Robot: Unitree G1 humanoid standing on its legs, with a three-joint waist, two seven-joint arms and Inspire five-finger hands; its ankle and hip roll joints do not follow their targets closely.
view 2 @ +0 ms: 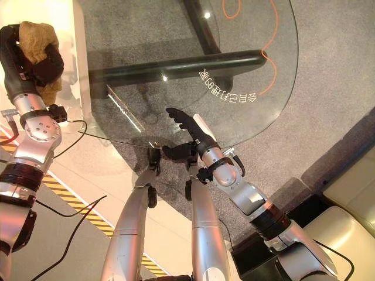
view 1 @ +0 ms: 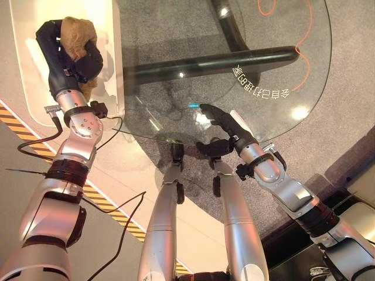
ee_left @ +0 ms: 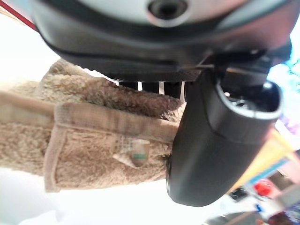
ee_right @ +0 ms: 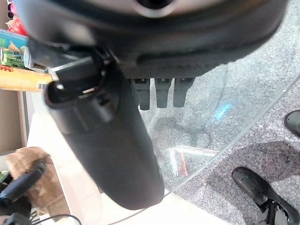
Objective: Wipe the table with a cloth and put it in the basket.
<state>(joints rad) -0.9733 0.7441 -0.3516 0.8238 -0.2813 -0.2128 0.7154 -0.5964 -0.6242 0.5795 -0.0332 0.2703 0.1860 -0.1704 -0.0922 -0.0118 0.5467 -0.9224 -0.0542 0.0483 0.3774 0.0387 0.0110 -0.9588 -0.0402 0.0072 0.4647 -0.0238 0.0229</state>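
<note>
A fuzzy brown cloth point(view 1: 74, 28) is bunched in my left hand point(view 1: 87, 61), whose fingers and thumb point(ee_left: 211, 140) curl round it. The cloth point(ee_left: 93, 136) hangs over the white basket point(view 1: 32, 99) that stands left of the round glass table point(view 1: 263, 111). Whether the cloth touches the basket's floor I cannot tell. My right hand point(view 1: 225, 124) lies open near the table's front edge, its fingers point(ee_right: 161, 91) straight over the glass and holding nothing. The right wrist view also catches the cloth point(ee_right: 28, 164) in the left hand beyond the table edge.
A black table frame point(view 1: 217, 61) runs under the glass, and white lettering point(view 1: 261, 85) is printed on the glass. An orange line is printed on the glass table top. Yellow-black tape point(view 1: 111, 213) marks the floor at the left. A beige cushion point(view 2: 351, 193) sits at the right.
</note>
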